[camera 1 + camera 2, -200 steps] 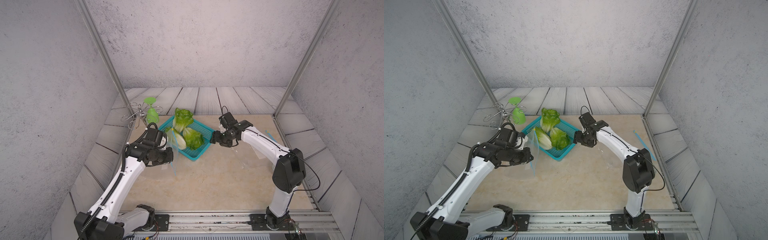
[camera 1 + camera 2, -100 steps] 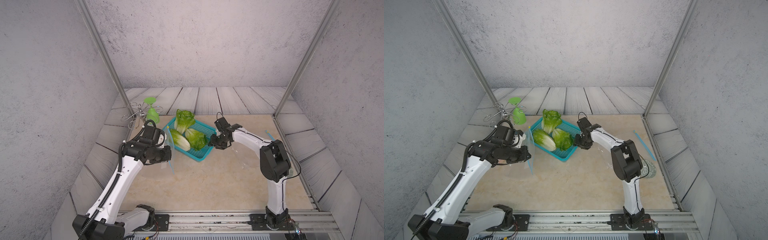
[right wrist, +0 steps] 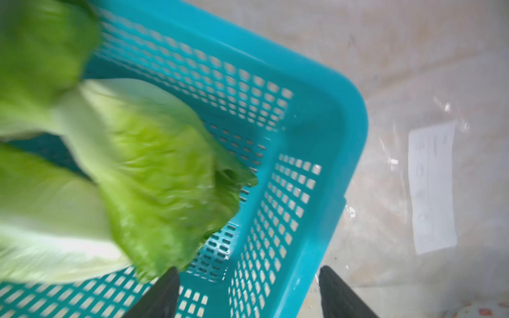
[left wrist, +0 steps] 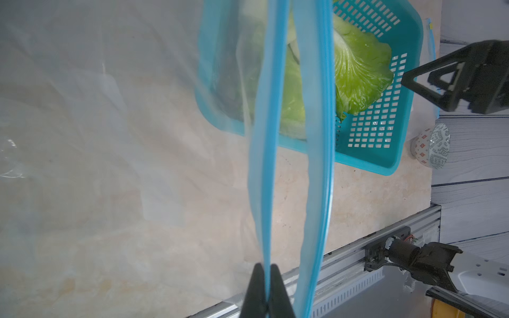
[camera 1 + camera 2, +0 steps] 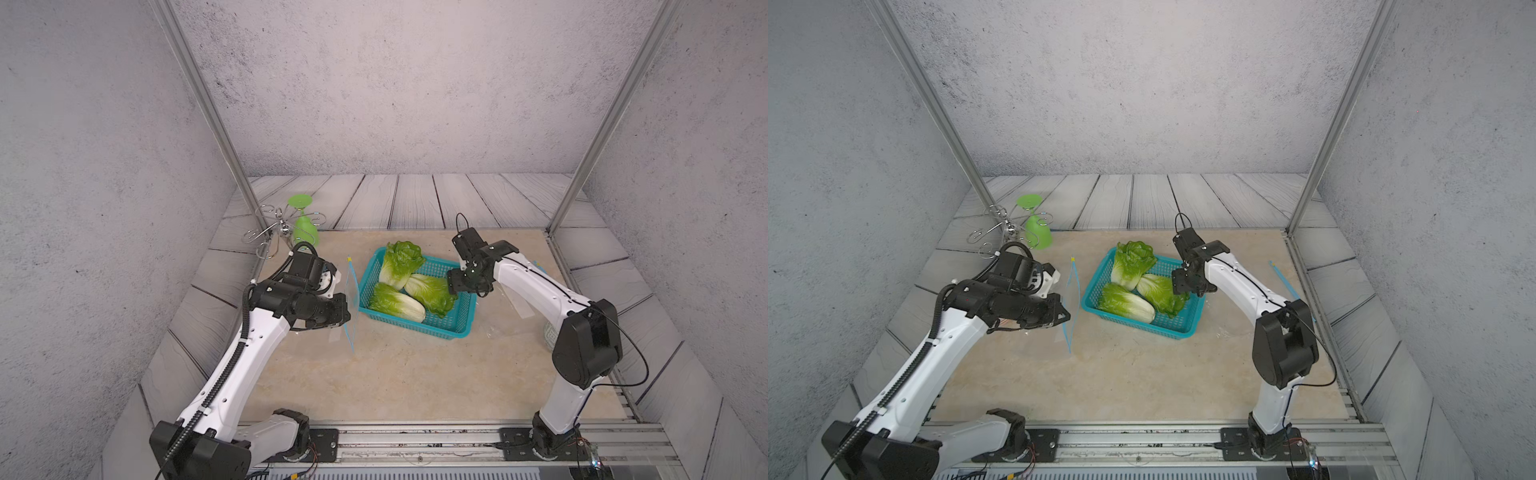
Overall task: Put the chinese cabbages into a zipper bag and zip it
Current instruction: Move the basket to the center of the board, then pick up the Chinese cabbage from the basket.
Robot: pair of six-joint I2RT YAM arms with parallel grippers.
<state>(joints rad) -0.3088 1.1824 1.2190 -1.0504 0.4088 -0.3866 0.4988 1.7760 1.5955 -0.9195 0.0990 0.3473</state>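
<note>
Left gripper (image 4: 266,278): jaws pinched on the zipper bag (image 4: 316,165) rim; bag hangs beside the basket (image 5: 436,330). Three chinese cabbages (image 5: 430,291) lie in the basket. Right gripper (image 3: 248,280): jaws wide apart at the basket corner; leaf contact unclear (blur).

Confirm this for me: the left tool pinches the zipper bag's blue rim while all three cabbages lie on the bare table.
The placement is wrong: all three cabbages lie inside the teal basket, as both top views show. The left tool does pinch the zipper bag by its blue rim, seen in the left wrist view.
</note>
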